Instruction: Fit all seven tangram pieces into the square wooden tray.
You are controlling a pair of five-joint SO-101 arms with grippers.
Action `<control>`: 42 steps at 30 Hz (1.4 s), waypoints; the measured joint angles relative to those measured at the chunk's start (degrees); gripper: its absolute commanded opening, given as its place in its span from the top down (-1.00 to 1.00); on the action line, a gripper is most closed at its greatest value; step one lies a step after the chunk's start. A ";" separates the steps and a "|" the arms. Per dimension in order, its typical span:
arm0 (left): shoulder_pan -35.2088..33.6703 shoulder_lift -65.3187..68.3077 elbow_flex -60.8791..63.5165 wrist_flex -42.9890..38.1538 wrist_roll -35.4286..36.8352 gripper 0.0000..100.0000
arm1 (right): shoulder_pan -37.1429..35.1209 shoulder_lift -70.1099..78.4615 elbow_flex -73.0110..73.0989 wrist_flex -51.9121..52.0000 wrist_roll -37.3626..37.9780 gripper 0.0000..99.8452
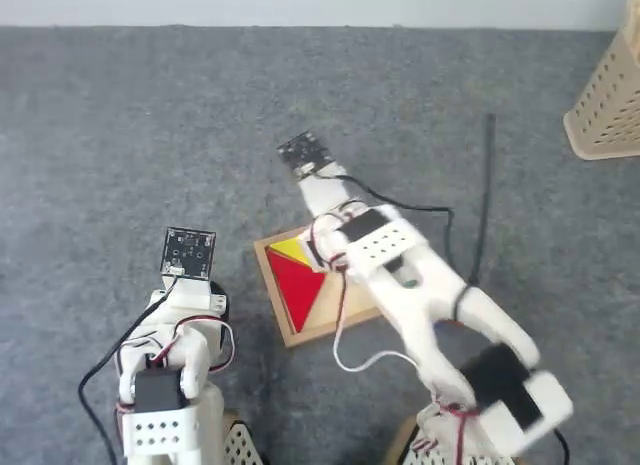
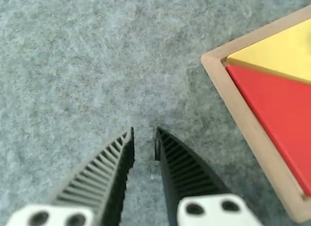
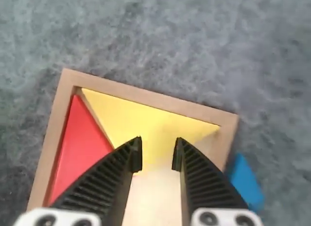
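The square wooden tray (image 1: 272,290) lies on grey carpet in the middle of the high view, its right part covered by the right arm. It holds a yellow triangle (image 1: 288,250) and a red triangle (image 1: 300,285). My right gripper (image 3: 156,149) hangs over the tray's bare wooden floor at the edge of the yellow triangle (image 3: 146,119), slightly open and holding nothing. The red triangle (image 3: 80,138) lies beside it. A blue piece (image 3: 245,180) sits on the carpet just outside the tray rim (image 3: 146,92). My left gripper (image 2: 144,138) is slightly open over bare carpet, apart from the tray corner (image 2: 214,60).
A beige perforated basket (image 1: 610,95) stands at the far right edge. A black cable (image 1: 485,205) trails over the carpet to the right of the tray. Open carpet lies to the left and behind the tray.
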 measured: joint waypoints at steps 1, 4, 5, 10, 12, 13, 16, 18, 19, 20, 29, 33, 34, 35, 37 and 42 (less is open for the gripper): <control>0.00 0.00 0.00 0.00 0.00 0.86 | 0.79 -2.11 0.09 1.67 0.00 0.75; 0.00 0.00 0.00 0.00 0.00 0.86 | 3.96 -7.74 0.09 6.33 0.00 0.76; 0.00 0.00 0.00 0.00 0.00 0.86 | 5.10 -9.41 0.09 7.56 0.00 0.76; 0.00 0.00 0.00 0.00 0.00 0.86 | 11.34 -13.36 0.09 12.13 0.00 0.76; 0.00 0.00 0.00 0.00 0.00 0.86 | 12.84 -13.63 0.09 13.63 0.26 0.76; 0.00 0.00 0.00 0.00 0.00 0.86 | 13.45 -13.63 0.09 14.33 1.14 0.76; 0.00 0.00 0.00 0.00 0.00 0.86 | 15.21 -14.15 2.46 15.56 3.52 0.76; 0.00 0.00 0.00 0.00 0.00 0.86 | 16.70 -14.33 4.22 15.56 4.75 0.76; 0.00 0.00 0.00 0.00 0.00 0.86 | 17.32 -14.33 5.19 15.56 5.27 0.76; 0.00 0.00 0.00 0.00 0.00 0.86 | 18.20 -14.33 6.42 15.12 5.71 0.75; 0.00 0.00 0.00 0.00 0.00 0.86 | 21.89 -14.33 10.55 10.55 8.09 0.75; 0.00 0.00 0.00 0.00 0.00 0.86 | 21.89 -14.33 10.55 10.46 8.09 0.75; 0.00 0.00 0.00 0.00 0.00 0.86 | 22.15 -14.33 10.55 10.55 8.09 0.75; 0.00 0.00 0.00 0.00 0.00 0.86 | 22.77 -14.33 10.55 10.73 8.00 0.75; 0.00 0.00 0.00 0.00 0.00 0.86 | 24.70 -14.33 10.55 11.43 8.00 0.75; 0.00 0.00 0.00 0.00 0.00 0.86 | 27.08 -13.80 8.26 14.24 9.49 0.59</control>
